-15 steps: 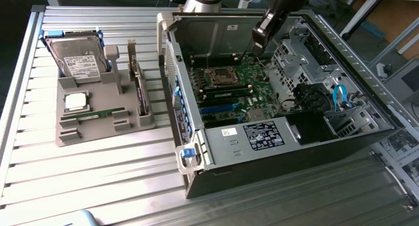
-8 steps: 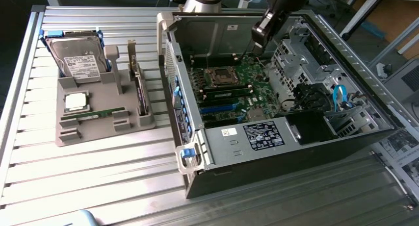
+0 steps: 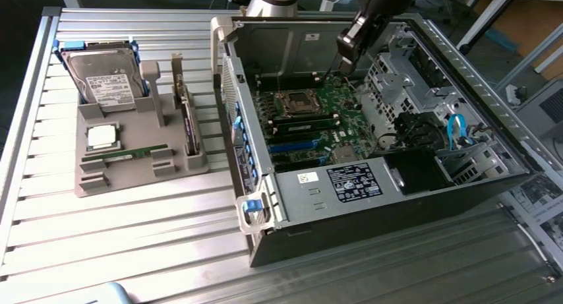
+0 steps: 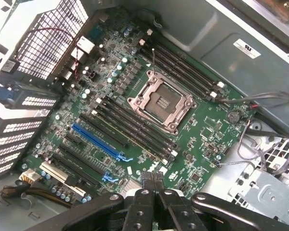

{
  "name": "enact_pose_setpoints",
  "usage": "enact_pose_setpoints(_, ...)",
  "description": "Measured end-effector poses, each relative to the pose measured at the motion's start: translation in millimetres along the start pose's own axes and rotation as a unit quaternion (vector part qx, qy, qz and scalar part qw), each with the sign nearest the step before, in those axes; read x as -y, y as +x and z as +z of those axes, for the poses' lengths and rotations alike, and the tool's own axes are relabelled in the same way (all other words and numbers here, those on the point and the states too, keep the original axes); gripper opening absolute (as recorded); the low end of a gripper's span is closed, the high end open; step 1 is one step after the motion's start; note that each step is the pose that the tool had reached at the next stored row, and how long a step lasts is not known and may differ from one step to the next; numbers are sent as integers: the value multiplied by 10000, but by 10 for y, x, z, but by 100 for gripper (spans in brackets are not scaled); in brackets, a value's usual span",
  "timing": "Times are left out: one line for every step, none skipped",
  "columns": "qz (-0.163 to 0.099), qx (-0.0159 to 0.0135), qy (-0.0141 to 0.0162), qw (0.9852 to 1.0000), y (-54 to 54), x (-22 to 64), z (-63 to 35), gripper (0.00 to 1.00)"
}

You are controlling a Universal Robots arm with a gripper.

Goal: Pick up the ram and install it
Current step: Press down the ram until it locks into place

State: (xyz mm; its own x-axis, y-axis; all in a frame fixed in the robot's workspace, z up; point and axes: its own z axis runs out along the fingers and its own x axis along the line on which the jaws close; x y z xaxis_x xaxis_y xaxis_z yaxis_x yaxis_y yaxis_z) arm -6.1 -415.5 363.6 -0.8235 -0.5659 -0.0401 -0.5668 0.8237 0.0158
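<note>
My tool hangs closed and empty over the motherboard; I'd align squarely with a slot first.

Strong light falls from above, and the slatted aluminium table throws it back hard: the lower left of the exterior view is nearly washed white, and the slats glare in bands. Inside the open computer case it is much dimmer, the motherboard sitting in the shade of the walls, the lower right corner close to black. In the wrist view the board is evenly and brightly lit, with glare blowing out the perforated metal cage at upper left. The dark gripper along the bottom edge looks sharp and clear.
</note>
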Motion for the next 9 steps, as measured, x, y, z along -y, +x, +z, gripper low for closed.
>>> enact_pose_setpoints(15, 0, 1, 10000, 0, 0, 0, 11)
enact_pose_setpoints(35, 0, 2, 10000, 0, 0, 0, 11)
enact_pose_setpoints(52, 1, 2, 10000, 1, 0, 0, 11)
enact_pose_setpoints(69, 1, 3, 10000, 1, -1, 0, 11)
enact_pose_setpoints(87, 1, 4, 10000, 1, -1, 0, 11)
enact_pose_setpoints(106, 2, 4, 9999, 1, -1, 0, 11)
enact_pose_setpoints(122, 2, 5, 9999, 1, -1, 0, 11)
enact_pose_setpoints(145, 2, 6, 9999, 1, -1, 0, 11)
enact_pose_setpoints(171, 3, 7, 9999, 1, -1, 0, 11)
